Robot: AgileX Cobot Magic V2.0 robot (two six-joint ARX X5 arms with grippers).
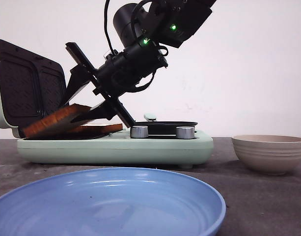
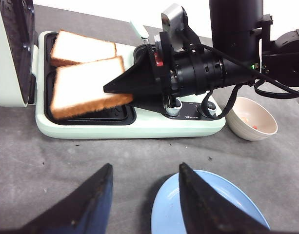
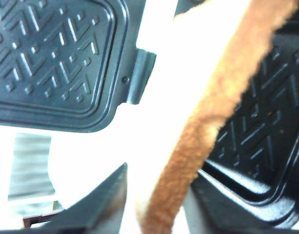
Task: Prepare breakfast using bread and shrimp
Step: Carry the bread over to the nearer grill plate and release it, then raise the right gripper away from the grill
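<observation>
Two slices of bread are at the open sandwich maker (image 1: pixel 116 147). One slice (image 2: pixel 83 47) lies flat in the far tray. The other slice (image 1: pixel 57 120) (image 2: pixel 86 85) is tilted over the near tray, its left end low. My right gripper (image 1: pixel 71 112) (image 2: pixel 110 92) (image 3: pixel 161 170) is shut on it, one finger above and one below; the brown crust (image 3: pixel 212 117) runs between the fingers. My left gripper (image 2: pixel 145 165) hangs open over the table, empty, beside the blue plate (image 2: pixel 212 209). Small orange shrimp (image 2: pixel 247 122) pieces lie in the beige bowl (image 2: pixel 242 134); in the front view they are hidden.
The maker's lid (image 1: pixel 27 88) stands upright at the left. Two metal knobs (image 1: pixel 139 132) sit on its right part. The beige bowl (image 1: pixel 270 155) stands right of the maker. The blue plate (image 1: pixel 106 201) lies in front of it. The right arm stretches over the maker.
</observation>
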